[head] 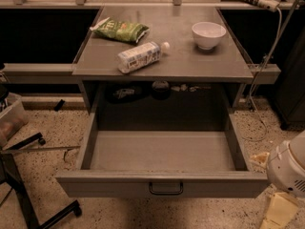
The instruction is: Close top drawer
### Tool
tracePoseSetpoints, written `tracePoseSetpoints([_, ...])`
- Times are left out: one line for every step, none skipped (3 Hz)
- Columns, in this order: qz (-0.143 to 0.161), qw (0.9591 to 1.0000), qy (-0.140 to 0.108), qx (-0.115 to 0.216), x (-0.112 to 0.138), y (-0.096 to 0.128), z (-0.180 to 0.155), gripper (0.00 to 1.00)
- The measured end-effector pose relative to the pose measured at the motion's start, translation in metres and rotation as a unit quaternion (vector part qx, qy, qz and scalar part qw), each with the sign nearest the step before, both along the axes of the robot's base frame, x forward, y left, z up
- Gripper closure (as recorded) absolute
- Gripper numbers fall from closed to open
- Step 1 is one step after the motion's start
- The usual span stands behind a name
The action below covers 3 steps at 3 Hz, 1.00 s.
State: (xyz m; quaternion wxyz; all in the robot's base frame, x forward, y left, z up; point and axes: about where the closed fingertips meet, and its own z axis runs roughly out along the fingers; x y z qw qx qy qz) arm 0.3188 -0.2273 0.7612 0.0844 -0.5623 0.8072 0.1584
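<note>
1. The top drawer was pulled far out of the grey cabinet — wide open, with its front facing the camera.
2. A small black handle sat in the middle of the drawer's front.
3. The gripper was low in the bottom right corner, near the drawer's right front corner and under the round white arm.
4. Both pale yellow fingers of the gripper showed, spread wide apart. It was wide open and held nothing, but I could not tell if it touched the drawer.
5. On top of the cabinet lay a green bag and a white bottle on its side.
6. A white bowl stood to the right of them.
</note>
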Motion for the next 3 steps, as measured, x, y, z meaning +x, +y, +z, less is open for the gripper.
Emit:
tracePoseSetpoints([0.006,0.9996,0.023,0.016,-0.013,0.006,-0.025,0.00])
tracePoseSetpoints([0.019,0.9981,0.050,0.031,-0.032,0.017,-0.050,0.00])
tracePoseSetpoints([0.038,0.9955,0.076,0.042,-0.044,0.029,-0.073,0.00])
